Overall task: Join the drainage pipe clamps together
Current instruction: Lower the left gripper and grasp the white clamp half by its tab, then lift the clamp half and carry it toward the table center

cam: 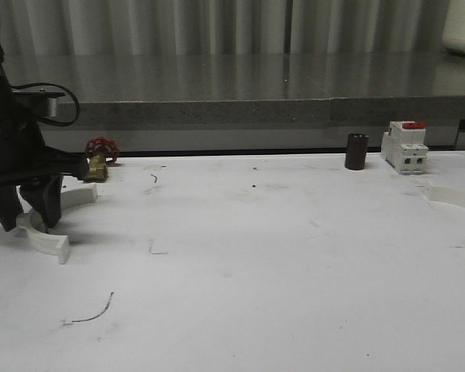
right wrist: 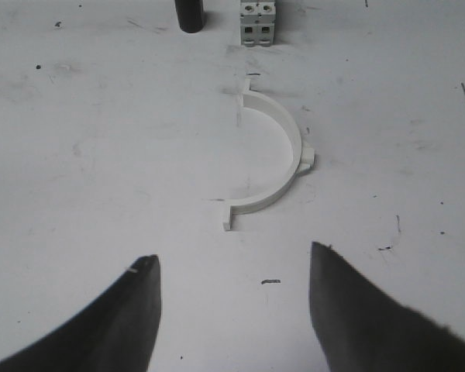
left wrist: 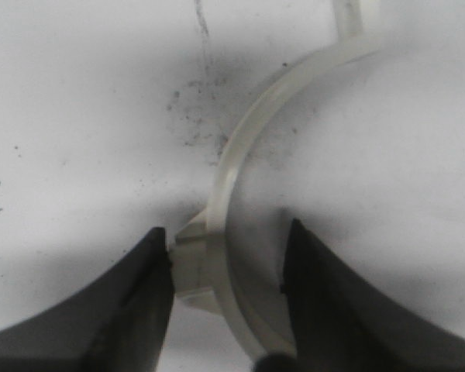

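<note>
My left gripper (left wrist: 226,263) straddled one clamp half (left wrist: 232,178), jaws apart; my right gripper (right wrist: 232,267), also spread, faced the other half-ring (right wrist: 275,155) ahead.

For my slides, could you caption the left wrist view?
Open left gripper straddling a white clamp half on the table.

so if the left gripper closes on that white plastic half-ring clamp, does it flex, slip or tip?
The white plastic half-ring clamp looks thin-walled, so a squeeze across the band may flex it slightly. The left gripper, open, straddles the band by its small outer lug, which could stop sliding. Lying flat on the white table, it probably won't roll.
</note>
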Available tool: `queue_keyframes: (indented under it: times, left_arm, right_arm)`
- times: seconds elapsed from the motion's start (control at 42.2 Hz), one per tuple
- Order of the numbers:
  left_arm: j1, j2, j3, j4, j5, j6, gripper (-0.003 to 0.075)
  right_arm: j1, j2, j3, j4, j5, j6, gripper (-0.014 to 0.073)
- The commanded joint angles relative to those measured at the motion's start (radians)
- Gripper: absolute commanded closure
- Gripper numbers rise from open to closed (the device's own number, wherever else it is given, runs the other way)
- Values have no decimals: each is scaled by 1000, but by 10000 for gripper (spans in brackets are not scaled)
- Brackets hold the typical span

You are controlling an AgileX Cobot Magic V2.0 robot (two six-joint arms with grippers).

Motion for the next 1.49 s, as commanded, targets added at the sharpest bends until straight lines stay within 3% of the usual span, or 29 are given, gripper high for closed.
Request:
queue_keyframes:
  times: [0.0,0.166,0.261,0.498,0.806,1.233,1.47]
  left_arm:
    - [-6,-45,-28,-11,-27,-12,546]
    - [-6,-45,-28,-8,-30,-12,661]
    - [-6,-45,-28,-8,-31,-12,691]
    - [-20,-86,-50,-8,-11,-12,701]
    - [-153,-123,-200,-5,114,-17,699]
    - [-337,-29,-278,44,53,-380,699]
    - [-389,44,-278,23,28,-445,699]
  right_arm:
    - [-7,-1,-37,2,-67,-3,141]
    - [-7,-1,-37,2,-67,-3,141]
    - [-7,-1,-37,2,-67,-3,141]
    - [-7,-1,-37,2,-67,-3,141]
    - [-7,-1,-37,2,-67,-3,141]
    - [-7,-1,-37,2,-67,-3,141]
    - [-7,-1,-37,2,-67,-3,141]
